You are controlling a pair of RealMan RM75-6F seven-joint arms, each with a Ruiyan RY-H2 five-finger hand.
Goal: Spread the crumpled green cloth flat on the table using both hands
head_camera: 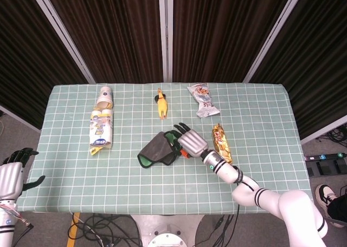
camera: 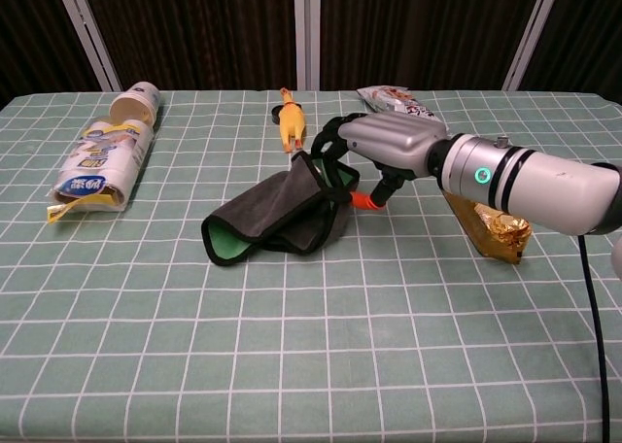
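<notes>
Chest view showed the right hand [camera: 374, 147] on the crumpled green cloth [camera: 277, 215] mid-counter [camera: 311, 365], fingers curled over its far edge, apparently gripping it; the left hand [head_camera: 12, 174] hung open off the counter.

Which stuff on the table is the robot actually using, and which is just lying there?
Using:
green cloth
right hand, at the cloth's edge
left hand, off the table

Just lying there:
rubber chicken
paper cup
white packet
gold packet
snack bag
</notes>
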